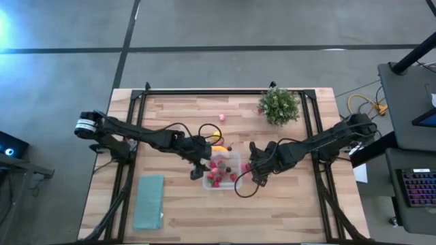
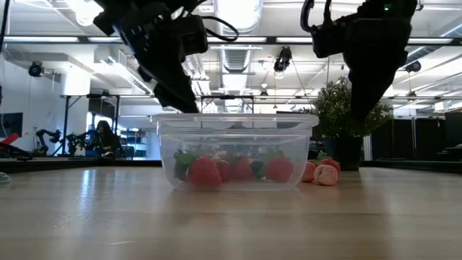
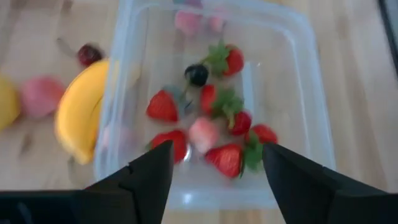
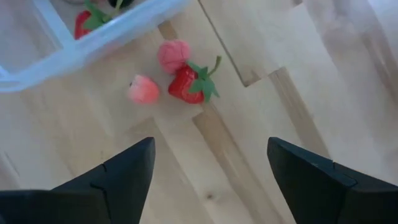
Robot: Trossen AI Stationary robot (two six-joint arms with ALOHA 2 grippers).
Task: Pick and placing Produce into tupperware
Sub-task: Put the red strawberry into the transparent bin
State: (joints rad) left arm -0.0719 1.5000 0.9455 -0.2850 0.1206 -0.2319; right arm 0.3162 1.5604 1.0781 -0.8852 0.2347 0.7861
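Tupperware beneath open left gripper, strawberry ahead of open right gripper

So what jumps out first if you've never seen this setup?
The clear box at mid-table, holding red strawberries. Two dark arms meet over it: the left gripper open above the box, the right gripper open over three loose fruits beside it.

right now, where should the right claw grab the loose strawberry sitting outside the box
Probably across the red body of the strawberry, coming straight down from above. It lies on its side on the table with its green leaves toward one end, and two pink pieces sit close beside it, so a side approach would likely bump them. The open right claw is already near it.
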